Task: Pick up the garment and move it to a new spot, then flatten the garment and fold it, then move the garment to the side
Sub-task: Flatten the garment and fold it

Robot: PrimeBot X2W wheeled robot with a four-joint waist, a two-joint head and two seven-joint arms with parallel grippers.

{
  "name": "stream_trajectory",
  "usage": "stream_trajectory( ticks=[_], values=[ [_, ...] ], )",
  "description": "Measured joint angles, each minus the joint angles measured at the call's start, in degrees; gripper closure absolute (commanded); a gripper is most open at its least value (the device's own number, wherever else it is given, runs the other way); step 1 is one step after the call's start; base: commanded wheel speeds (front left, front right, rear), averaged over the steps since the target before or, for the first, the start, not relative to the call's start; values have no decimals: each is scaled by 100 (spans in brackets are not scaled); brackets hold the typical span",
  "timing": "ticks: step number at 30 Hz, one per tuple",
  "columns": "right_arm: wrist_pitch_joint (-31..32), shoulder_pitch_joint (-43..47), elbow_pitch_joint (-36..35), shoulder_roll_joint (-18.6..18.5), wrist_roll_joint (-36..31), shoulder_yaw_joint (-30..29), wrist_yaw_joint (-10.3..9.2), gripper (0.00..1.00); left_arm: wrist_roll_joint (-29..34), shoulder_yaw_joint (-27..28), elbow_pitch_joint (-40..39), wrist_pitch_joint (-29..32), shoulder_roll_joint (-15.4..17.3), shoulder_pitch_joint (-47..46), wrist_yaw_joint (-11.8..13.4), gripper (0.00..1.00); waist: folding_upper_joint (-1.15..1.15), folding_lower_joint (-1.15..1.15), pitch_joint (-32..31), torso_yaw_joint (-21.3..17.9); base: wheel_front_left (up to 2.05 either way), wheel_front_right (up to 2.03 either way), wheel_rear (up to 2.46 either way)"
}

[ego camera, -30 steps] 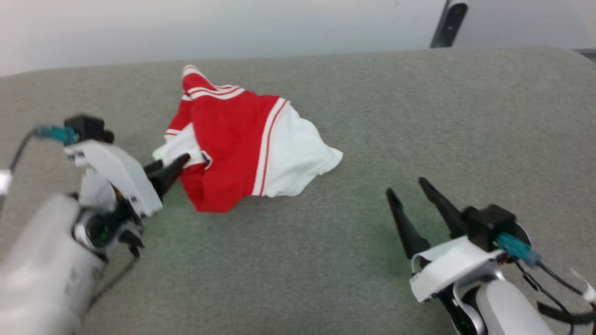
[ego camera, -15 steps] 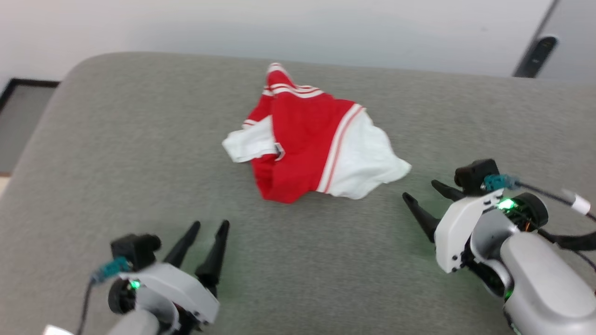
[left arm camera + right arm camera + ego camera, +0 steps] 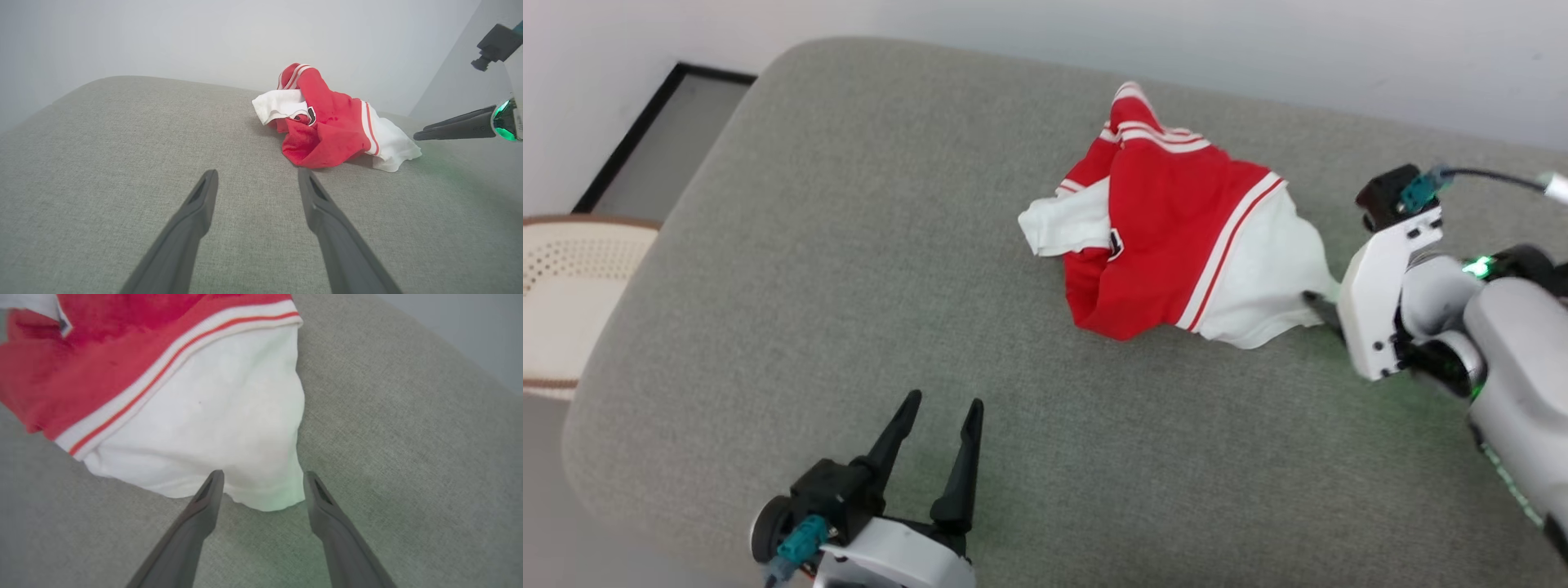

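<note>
The garment point(image 3: 1168, 237), a soft red T-shirt with white short sleeves and white stripes at the seams, is seen crumpled in a loose heap on a grey, fabric-covered padded surface point(image 3: 849, 269) with rounded corners. It lies toward the far side of that surface, close to a plain pale wall point(image 3: 1013, 33), with its striped collar end pushed up at the back. One white sleeve point(image 3: 1274, 278) is spread out toward the robot's right, and another white fold is bunched at the heap's left.

The right hand point(image 3: 1319, 302) is held low at the edge of that spread sleeve. In the right wrist view its two dark fingers point(image 3: 196, 522) are parted widely, with the sleeve's point(image 3: 212, 428) hem corner lying between their tips; nothing is gripped, and whether the tips touch the cloth cannot be told. A green glow is cast on the fabric beside it.

The left hand point(image 3: 944, 400) is held near the front edge of the surface, well apart from the garment point(image 3: 327, 130), its fingers spread wide and empty and pointed toward the heap. In the left wrist view point(image 3: 257, 173) the right hand's fingers point(image 3: 449, 128) are seen reaching in level from the right, just beside the white sleeve.
</note>
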Motion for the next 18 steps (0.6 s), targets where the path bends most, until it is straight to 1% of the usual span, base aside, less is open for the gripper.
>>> stream_trajectory(
  ticks=[2, 6, 9, 14, 15, 16, 18],
  values=[
    [204, -147, 57, -144, -74, 312, 0, 0, 141, 147, -46, 0, -143, 40, -53, 0, 0, 0, 104, 56, 0, 0, 0],
    [510, -263, 14, -261, 41, 975, -2, 0, 409, 379, -23, -1, -354, 69, -179, 0, 0, 0, 303, 152, 0, 0, 0],
    [542, -430, -41, -372, 210, 1268, -2, 0, 620, 495, 53, -1, -495, 85, -290, 0, 0, 0, 424, 199, 0, 0, 0],
    [491, -597, 10, -464, 398, 1582, -1, 0, 876, 670, 164, -1, -719, 110, -472, 0, 0, 0, 521, 259, 0, 0, 0],
    [431, -624, 37, -479, 456, 1596, 0, 68, 975, 692, 188, -1, -738, 124, -485, 0, 0, 0, 526, 263, 0, 0, 0],
    [383, -626, 63, -483, 515, 1622, 0, 100, 1026, 725, 205, -1, -768, 141, -526, 0, 0, 0, 523, 263, 0, 0, 0],
    [256, -669, 123, -474, 586, 1672, 0, 100, 1122, 792, 230, -1, -827, 160, -570, 0, 0, 0, 511, 253, 0, 0, 0]
  ],
)
